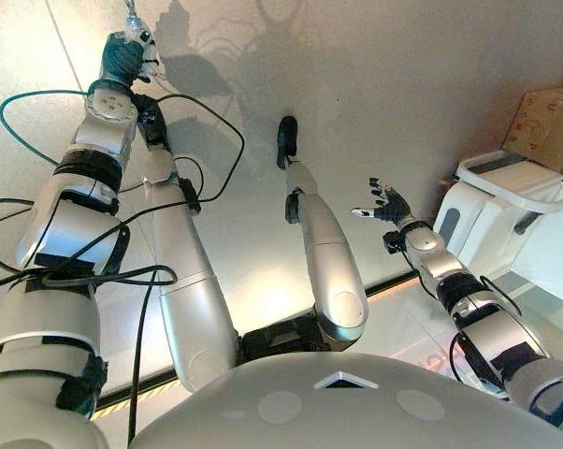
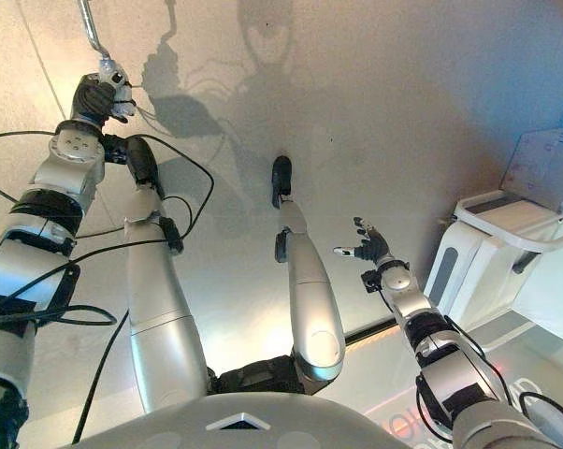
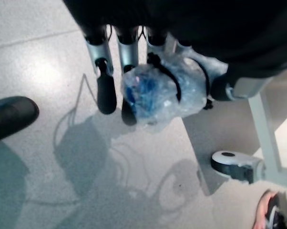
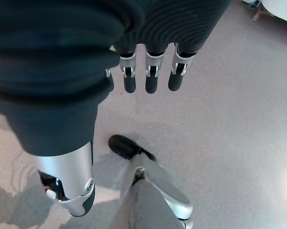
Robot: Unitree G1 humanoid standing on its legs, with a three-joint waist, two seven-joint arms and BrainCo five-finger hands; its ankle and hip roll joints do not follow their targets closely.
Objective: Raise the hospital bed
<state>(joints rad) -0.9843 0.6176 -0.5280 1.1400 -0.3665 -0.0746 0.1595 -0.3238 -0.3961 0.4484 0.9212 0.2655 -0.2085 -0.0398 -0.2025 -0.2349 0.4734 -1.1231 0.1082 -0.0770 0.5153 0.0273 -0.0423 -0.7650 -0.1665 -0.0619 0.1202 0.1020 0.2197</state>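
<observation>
Gripping the plastic-wrapped crank handle [image 3: 165, 93] is your left hand [image 3: 134, 57], stretched out far ahead to your left; in the left wrist view its fingers [image 3: 106, 93] reach down nearly straight beside and behind that clear, crinkled wrapping, and a pale metal rod [image 2: 91, 26] runs on from the handle in the right eye view. Past the hand you can see a pale frame leg [image 3: 266, 136] and a caster wheel [image 3: 236, 165] standing on the floor [image 1: 375, 103], which look like parts of the hospital bed's underframe. Your right hand [image 1: 384, 202] hangs free over the floor well apart from the handle, fingers spread and relaxed, holding nothing. A white cart [image 1: 506, 201] with a cardboard box [image 1: 543, 126] on it stands off to your right. As for progress, you seem to have the grasp made, but the mattress platform is out of sight, so how far the bed has risen cannot be told; judge the cranking itself as the work left.
</observation>
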